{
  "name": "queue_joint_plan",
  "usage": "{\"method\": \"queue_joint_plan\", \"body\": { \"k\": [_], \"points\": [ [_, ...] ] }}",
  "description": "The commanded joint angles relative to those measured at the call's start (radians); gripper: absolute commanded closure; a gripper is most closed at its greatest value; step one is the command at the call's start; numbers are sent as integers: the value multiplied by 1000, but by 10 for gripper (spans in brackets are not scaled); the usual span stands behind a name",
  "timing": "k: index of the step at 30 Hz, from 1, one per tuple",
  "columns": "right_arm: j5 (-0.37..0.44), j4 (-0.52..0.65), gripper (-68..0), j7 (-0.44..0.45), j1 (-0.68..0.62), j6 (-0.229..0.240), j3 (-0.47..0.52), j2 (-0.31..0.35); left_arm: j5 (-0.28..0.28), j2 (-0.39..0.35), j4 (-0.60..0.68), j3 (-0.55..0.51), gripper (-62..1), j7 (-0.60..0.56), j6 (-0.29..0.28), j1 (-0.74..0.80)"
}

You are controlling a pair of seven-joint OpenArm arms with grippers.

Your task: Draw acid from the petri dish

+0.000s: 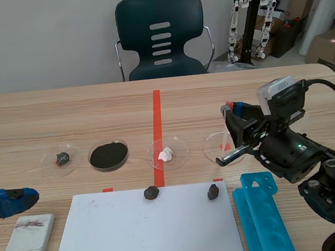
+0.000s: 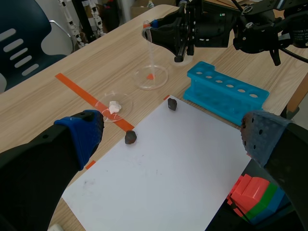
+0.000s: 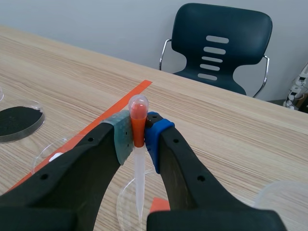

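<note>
On my feed the wooden table [image 1: 65, 111] carries a white sheet [image 1: 142, 232] at the near edge. A blue tube rack [image 1: 265, 217] lies at the sheet's 3 o'clock and a grey slab [image 1: 25, 246] at its 9 o'clock.

My right gripper [image 3: 138, 137] hangs at 1 o'clock from the sheet, pads clamped on a pipette [image 3: 138, 178] just under its bulb, with the tip pointing down. My left gripper [image 2: 171, 132] sits at 9 o'clock, clear of the sheet's edge, with its fingers spread wide and nothing between them.

Four dishes run in a row at the sheet's 12 o'clock. The clear petri dish [image 1: 220, 146] is directly under the pipette; the tip may be touching its floor, but I can't be sure. From that dish, at 9 o'clock, come a dish with a white lump [image 1: 167, 154], a dish of black powder [image 1: 108, 155] and a dish with a dark fragment [image 1: 62, 159].

Two black lumps [image 1: 151, 192] rest on the sheet's far edge.
</note>
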Motion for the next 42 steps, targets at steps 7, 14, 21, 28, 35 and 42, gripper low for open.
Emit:
{"method": "queue_joint_plan", "body": {
  "k": [7, 14, 21, 28, 35, 42],
  "points": [
    [10, -1, -82, 23, 11, -4, 1, 3, -11, 5, 12, 4, -598, -14, 2, 0],
    [10, -1, -92, 25, 11, -8, 1, 3, -11, 5, 12, 4, -598, -14, 2, 0],
    [10, -1, -92, 25, 11, -8, 1, 3, -11, 5, 12, 4, -598, -14, 2, 0],
    [10, -1, -92, 25, 11, -8, 1, 3, -11, 5, 12, 4, -598, -14, 2, 0],
    [11, -1, -92, 25, 11, -8, 1, 3, -11, 5, 12, 4, -598, -14, 2, 0],
    [11, -1, -92, 25, 11, -8, 1, 3, -11, 5, 12, 4, -598, -14, 2, 0]
  ]
}}
